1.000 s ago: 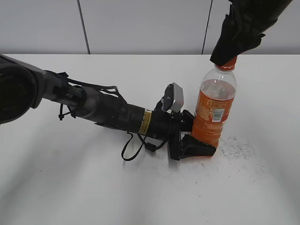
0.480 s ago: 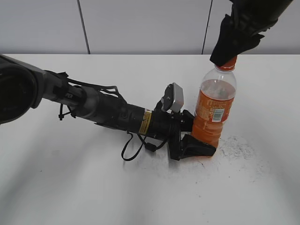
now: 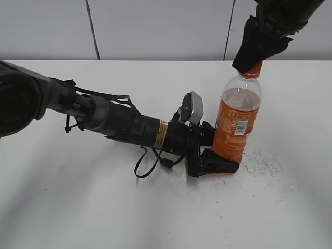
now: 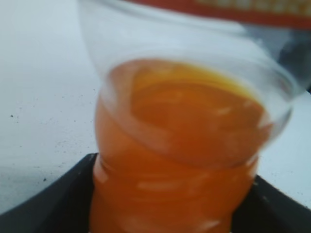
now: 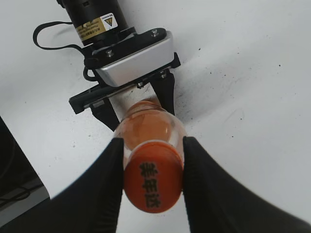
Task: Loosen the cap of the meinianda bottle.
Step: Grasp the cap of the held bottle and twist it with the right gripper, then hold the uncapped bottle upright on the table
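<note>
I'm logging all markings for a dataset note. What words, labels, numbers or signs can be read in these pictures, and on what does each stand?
Dark characters printed on top of the cap: three Chinese-looking signs, too blurred to quote.
Barcode patch on the meinianda bottle label: digits too small to read.
Yellow warning sticker with a triangle sign on the left arm: its print is too small to read.
Left wrist view: a strip of the label at the top, blurred, unreadable.

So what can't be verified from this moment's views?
- Exterior view: the cap is covered by the right gripper; only the neck ring shows.
- Left wrist view: the meinianda bottle is blurred and cut off at the top; label unreadable.
- Right wrist view: whether the cap has turned cannot be told.
</note>
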Robot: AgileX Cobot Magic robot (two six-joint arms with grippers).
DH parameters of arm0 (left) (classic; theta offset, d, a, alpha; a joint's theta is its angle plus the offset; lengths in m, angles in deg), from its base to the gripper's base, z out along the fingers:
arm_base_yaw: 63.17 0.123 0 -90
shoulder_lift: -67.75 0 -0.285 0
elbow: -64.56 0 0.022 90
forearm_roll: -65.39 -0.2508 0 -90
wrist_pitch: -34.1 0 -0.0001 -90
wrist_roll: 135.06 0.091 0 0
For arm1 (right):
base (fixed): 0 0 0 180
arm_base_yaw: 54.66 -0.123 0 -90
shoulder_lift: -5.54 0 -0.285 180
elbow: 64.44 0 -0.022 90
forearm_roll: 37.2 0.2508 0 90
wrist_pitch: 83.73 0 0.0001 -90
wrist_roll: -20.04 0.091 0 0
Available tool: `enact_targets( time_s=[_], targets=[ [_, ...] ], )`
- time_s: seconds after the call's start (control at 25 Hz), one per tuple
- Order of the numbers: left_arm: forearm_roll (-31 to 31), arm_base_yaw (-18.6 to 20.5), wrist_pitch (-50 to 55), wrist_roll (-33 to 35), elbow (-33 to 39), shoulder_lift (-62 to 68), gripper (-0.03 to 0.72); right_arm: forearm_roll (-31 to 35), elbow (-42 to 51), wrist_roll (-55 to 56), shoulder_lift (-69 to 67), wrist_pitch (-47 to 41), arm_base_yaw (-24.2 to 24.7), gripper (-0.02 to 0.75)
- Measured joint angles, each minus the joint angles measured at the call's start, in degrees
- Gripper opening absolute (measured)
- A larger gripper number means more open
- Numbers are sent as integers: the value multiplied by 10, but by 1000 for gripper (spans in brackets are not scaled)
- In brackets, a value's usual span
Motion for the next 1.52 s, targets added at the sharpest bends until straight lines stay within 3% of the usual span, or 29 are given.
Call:
enact_targets(
  time_s=[0.68, 0.96, 1.2, 1.36, 1.52],
  targets=[
    [-4, 0, -1, 4, 0, 0, 564, -14, 1, 4, 28, 0, 1, 270],
    [-4, 0, -1, 4, 0, 0, 564, -23, 14, 136, 85, 1, 32, 270],
    [-5, 0, -2, 4, 0, 0, 564, -14, 177, 196, 158, 14, 117, 270],
    [-5, 0, -2, 5, 0, 0, 564, -14, 308, 232, 196, 105, 157, 270],
    [-5, 0, -3, 5, 0, 0, 564, -12, 433, 287, 195, 231, 165, 270]
  ],
)
